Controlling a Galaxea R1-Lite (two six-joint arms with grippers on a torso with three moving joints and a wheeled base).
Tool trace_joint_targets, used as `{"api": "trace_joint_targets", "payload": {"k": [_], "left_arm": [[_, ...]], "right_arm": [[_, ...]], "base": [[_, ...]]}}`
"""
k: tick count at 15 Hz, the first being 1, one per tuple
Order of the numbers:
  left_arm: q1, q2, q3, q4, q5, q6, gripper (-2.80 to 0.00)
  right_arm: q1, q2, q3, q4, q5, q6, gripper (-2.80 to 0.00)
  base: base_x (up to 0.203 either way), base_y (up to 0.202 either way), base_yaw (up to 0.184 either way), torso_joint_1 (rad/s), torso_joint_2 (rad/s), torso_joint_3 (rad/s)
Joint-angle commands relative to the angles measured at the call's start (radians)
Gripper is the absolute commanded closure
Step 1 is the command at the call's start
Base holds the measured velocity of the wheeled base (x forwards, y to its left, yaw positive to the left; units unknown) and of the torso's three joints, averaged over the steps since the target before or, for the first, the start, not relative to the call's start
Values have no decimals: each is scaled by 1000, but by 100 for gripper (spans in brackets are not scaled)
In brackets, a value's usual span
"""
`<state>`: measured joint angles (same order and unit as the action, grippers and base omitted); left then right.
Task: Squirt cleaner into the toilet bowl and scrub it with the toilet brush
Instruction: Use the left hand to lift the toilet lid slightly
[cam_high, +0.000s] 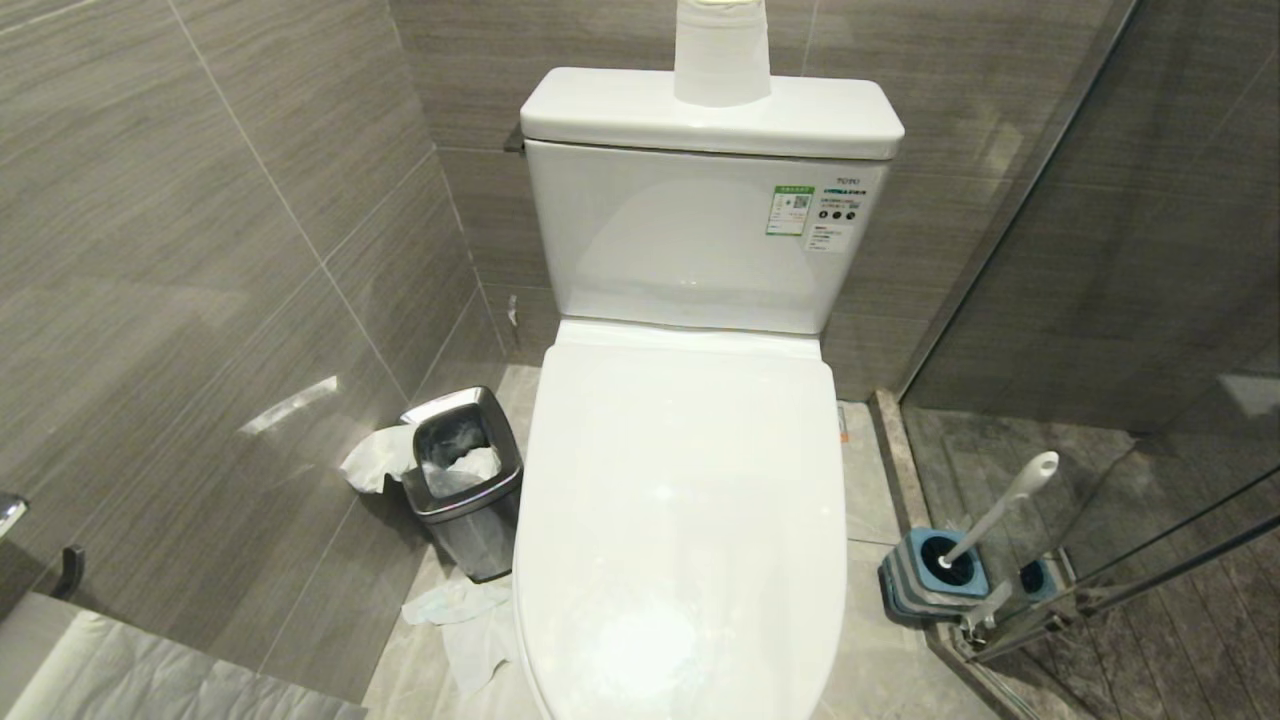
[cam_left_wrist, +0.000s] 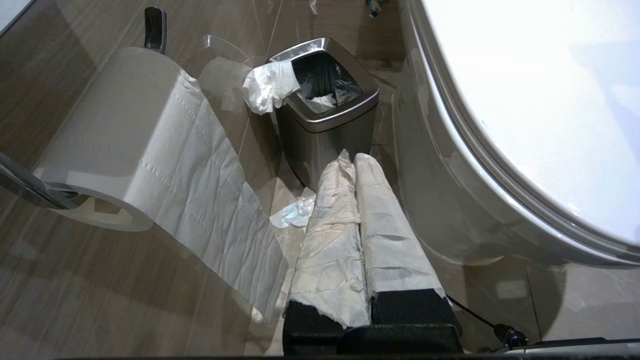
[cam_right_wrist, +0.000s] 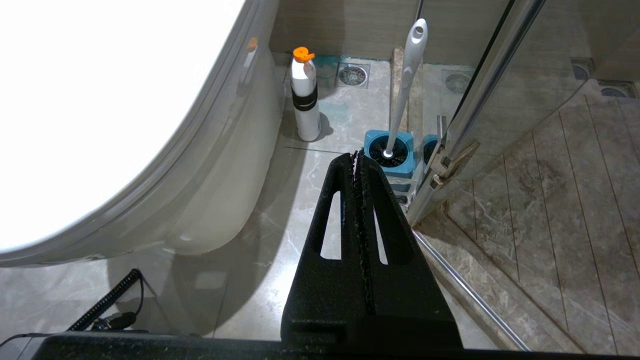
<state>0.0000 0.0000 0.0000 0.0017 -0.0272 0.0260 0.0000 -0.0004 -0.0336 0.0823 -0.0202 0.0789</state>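
First, lift the closed toilet lid (cam_high: 680, 500) at frame centre; both grippers, left (cam_left_wrist: 352, 159) and right (cam_right_wrist: 356, 155), are closed, empty.

A small bathroom had walls (cam_high: 200, 250) of large grey-brown tiles with a faint horizontal grain and thin pale grout lines. The floor (cam_high: 880, 660) was glossy beige-grey marbled tile that caught soft reflections. On the right, a glass shower partition (cam_high: 1100, 300) stood on a raised stone kerb (cam_high: 895, 450), with darker, plank-like flooring behind it. Round floor drains (cam_right_wrist: 353, 75) sat near the back wall. Light looked even and came from overhead, though its source was out of view.
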Motion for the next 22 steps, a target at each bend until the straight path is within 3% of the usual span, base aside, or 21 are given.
{"api": "trace_joint_targets", "payload": {"k": [1,22], "left_arm": [[0,1,2,0,0,-1,0],[0,1,2,0,0,0,0]], "right_arm": [[0,0,0,0,0,1,0],[0,0,0,0,0,1,0]], "base": [[0,0,0,0,0,0],[0,0,0,0,0,0]]}}
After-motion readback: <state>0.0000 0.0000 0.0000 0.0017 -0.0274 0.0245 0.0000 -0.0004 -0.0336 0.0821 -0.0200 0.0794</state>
